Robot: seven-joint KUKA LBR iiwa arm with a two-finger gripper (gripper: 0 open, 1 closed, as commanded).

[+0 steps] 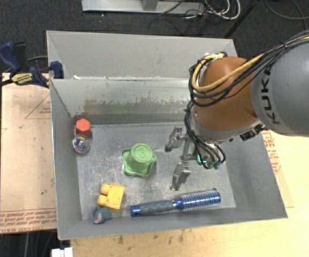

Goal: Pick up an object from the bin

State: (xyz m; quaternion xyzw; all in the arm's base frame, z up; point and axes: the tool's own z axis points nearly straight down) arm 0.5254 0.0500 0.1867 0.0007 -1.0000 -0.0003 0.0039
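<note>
Arm cropped at right; two-finger gripper [176, 159], jaws apart, empty, beside green plastic cup [139, 160], near blue bristled hairbrush [176, 203].

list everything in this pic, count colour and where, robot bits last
bin: 1, grey metal, middle of the view
small block: 1, orange-red, back left of the floor
shiny ball: 1, clear, right in front of the small block
cup-shaped toy: 1, green, centre of the floor
brick: 1, yellow, front left
small round thing: 1, blue-grey, front left corner, beside the brick
hairbrush: 1, blue, lying along the front wall, bristles to the right
arm: 1, grey with orange cover and cables, from the right
gripper: 1, metal, fingers open, over bare floor right of the cup-shaped toy
</note>
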